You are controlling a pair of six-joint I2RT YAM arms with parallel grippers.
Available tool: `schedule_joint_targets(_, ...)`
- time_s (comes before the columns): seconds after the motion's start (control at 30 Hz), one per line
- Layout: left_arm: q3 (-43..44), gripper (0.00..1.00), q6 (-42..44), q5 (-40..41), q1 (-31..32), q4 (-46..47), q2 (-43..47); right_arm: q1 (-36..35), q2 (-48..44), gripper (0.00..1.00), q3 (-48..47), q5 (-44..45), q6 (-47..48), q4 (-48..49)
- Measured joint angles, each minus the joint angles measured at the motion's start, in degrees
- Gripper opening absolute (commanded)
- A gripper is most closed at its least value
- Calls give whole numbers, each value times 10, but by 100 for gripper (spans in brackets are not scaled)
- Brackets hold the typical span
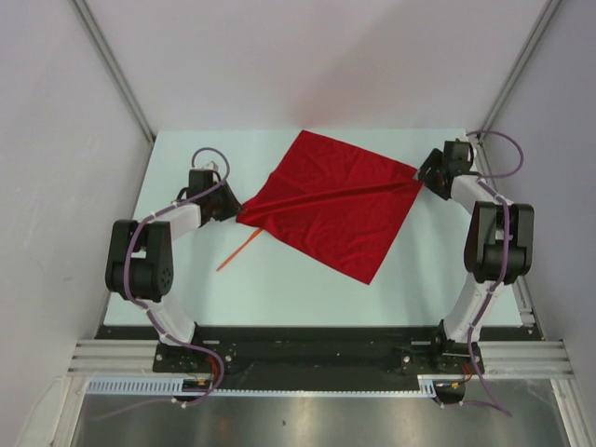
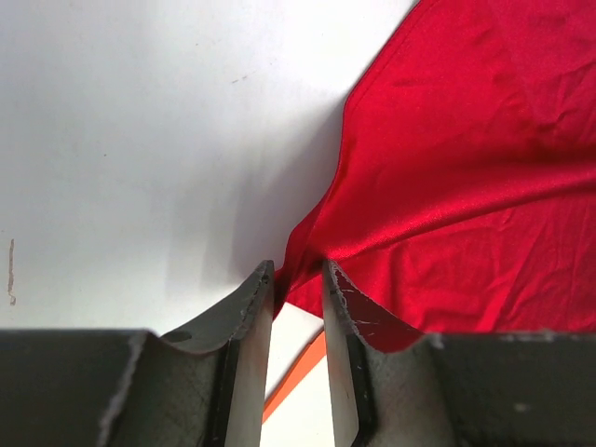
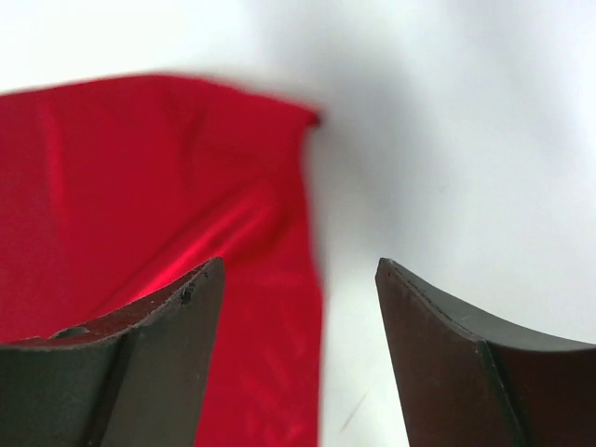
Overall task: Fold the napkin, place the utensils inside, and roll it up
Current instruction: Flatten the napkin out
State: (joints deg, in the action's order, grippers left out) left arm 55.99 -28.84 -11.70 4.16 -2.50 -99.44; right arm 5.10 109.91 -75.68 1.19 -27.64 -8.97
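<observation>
Napkin [image 1: 335,200] lies spread near the counter's [image 1: 279,289] far edge, orange knife [image 1: 237,251] poking from under its left corner. Left pincer [image 2: 298,270] narrowly parted there, right pincer [image 3: 298,265] wide apart at the opposite corner; we judge both stationed to stretch it flat.

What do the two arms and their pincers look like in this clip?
Both the left arm and right arm have black joint housings, white links and looping lilac cables. The left pincer and right pincer have dark grey fingers with curved tips.
</observation>
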Motion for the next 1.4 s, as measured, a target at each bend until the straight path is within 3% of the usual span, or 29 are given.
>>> schedule_joint_targets(0.13,0,32,0,-1,0,5,0,-57,-68,72,38,16,5,-2)
schedule_joint_targets(0.23,-1,29,0,-4,0,7,0,-143,-113,71,83,28,5,-3)
schedule_joint_targets(0.37,-5,26,-1,-5,0,10,0,-261,-131,71,122,32,4,-29)
schedule_joint_targets(0.53,-9,26,-1,-5,0,17,0,-351,-153,72,174,54,-5,-86)
schedule_joint_targets(0.8,-24,37,-2,-7,1,45,0,-385,-216,71,271,70,-46,-117)
schedule_joint_targets(0.93,-32,62,-2,-7,4,51,0,-389,-238,71,306,61,-69,-112)
schedule_joint_targets(1.03,-40,71,-5,-7,5,58,2,-396,-262,71,330,56,-88,-111)
schedule_joint_targets(1.13,-53,75,-6,-6,5,63,8,-403,-295,71,358,50,-110,-117)
schedule_joint_targets(1.4,-89,75,-7,-4,5,77,50,-445,-371,72,403,44,-175,-178)
